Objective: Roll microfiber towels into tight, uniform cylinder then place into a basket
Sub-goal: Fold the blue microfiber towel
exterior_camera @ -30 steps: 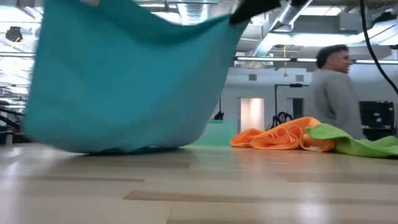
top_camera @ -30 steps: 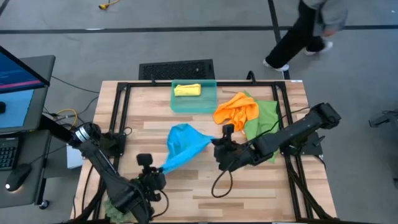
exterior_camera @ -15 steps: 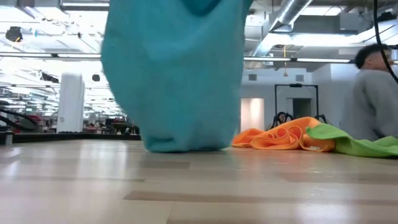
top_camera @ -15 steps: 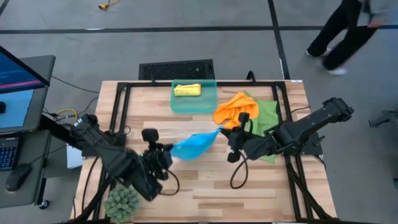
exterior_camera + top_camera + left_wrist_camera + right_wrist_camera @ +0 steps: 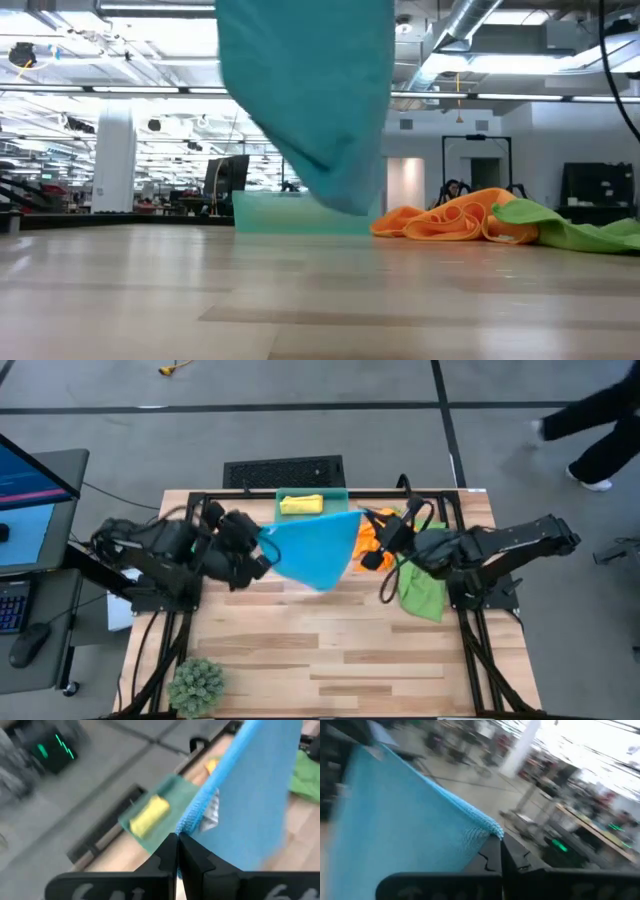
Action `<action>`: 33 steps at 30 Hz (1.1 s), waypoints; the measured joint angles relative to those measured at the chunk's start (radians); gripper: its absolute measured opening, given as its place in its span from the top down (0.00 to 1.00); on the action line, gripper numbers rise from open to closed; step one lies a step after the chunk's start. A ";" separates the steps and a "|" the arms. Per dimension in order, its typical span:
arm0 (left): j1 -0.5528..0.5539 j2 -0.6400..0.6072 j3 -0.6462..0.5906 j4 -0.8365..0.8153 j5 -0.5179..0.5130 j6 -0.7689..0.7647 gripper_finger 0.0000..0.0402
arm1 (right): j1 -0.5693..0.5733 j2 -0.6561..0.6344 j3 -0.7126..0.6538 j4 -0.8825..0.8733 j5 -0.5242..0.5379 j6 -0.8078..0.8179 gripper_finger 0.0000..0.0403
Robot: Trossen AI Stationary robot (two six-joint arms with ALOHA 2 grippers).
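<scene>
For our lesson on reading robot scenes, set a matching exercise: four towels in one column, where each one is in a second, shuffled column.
Towels:
1. blue towel
2. yellow towel
3. orange towel
4. green towel

Places:
A. rolled, inside the basket
B. crumpled on the table, near the basket
C. held up between the left pincer and right pincer
D. on the table's right side

Pairs: 1-C, 2-A, 3-B, 4-D

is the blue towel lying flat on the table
No, the blue towel hangs stretched in the air between the left tool and right tool.
</scene>
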State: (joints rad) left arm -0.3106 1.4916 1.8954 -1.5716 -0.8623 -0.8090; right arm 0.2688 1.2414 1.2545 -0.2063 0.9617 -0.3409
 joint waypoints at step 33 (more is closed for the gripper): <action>0.213 0.041 0.070 0.016 -0.042 0.423 1.00 | -0.046 0.008 -0.001 -0.014 0.085 0.056 0.99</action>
State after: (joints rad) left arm -0.0975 1.5322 1.9657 -1.5555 -0.9043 -0.3861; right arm 0.2227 1.2499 1.2537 -0.2204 1.0471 -0.2854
